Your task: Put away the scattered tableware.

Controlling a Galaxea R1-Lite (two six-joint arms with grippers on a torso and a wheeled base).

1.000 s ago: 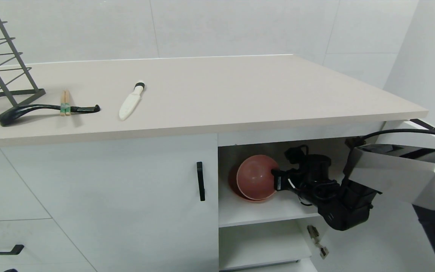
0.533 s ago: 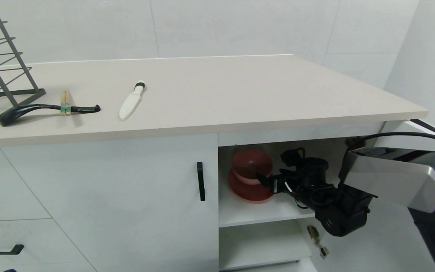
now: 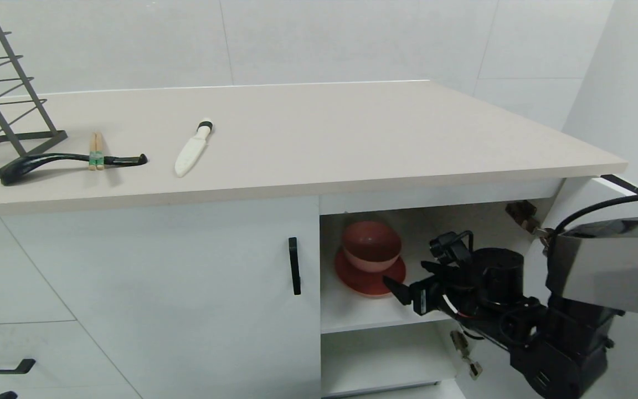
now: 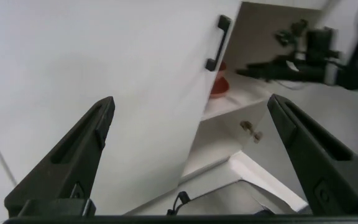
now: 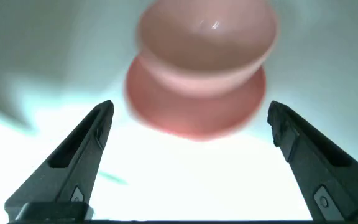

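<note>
A pink bowl (image 3: 371,246) stands upright on a red plate (image 3: 369,277) on the upper shelf of the open cabinet; the wrist camera sees the same bowl (image 5: 207,37) and plate (image 5: 166,115) just ahead. My right gripper (image 3: 407,280) is open and empty, a short way in front of the plate at the shelf's front edge. My left gripper (image 4: 191,102) hangs open and empty, low before the shut cabinet door. A black ladle (image 3: 47,163), a pair of chopsticks (image 3: 95,151) and a white knife (image 3: 193,148) lie on the counter's left part.
A grey wire rack (image 3: 3,100) stands at the counter's far left. The shut left door carries a black handle (image 3: 293,266). The right door hangs open behind my right arm. A lower shelf (image 3: 380,360) lies beneath the plate's shelf.
A second ago my right gripper held the bowl tilted in the cabinet. The bowl now sits upright on the plate, and the gripper has let go and drawn back out and higher.
</note>
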